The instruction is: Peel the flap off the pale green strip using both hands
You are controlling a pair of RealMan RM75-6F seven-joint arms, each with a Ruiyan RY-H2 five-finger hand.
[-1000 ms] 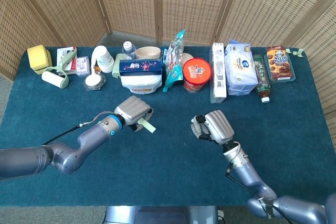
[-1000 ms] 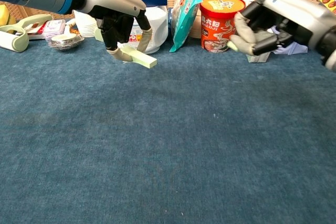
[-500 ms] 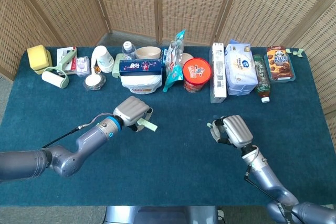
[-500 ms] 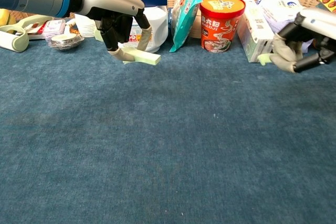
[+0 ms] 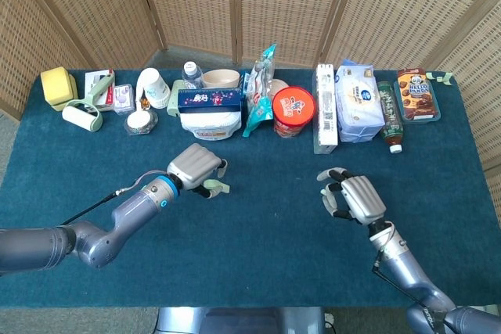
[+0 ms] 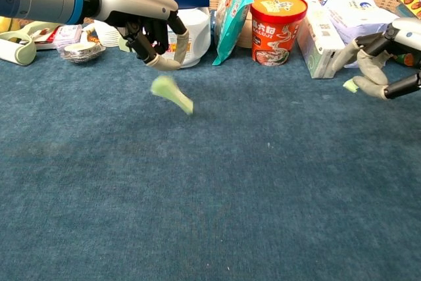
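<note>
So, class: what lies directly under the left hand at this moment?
Under the left hand is the pale green strip, blurred and apart from the fingers, above bare blue tablecloth. In the head view the hand partly covers the strip.

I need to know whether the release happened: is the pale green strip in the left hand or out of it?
Out: the strip shows blurred below the left hand, clear of its fingers.

head: high, looking steeply down, whole dark blue cloth-covered table [image 5: 258, 217]
chest: low, near, looking obliquely down across the same table [image 6: 217, 195]
</note>
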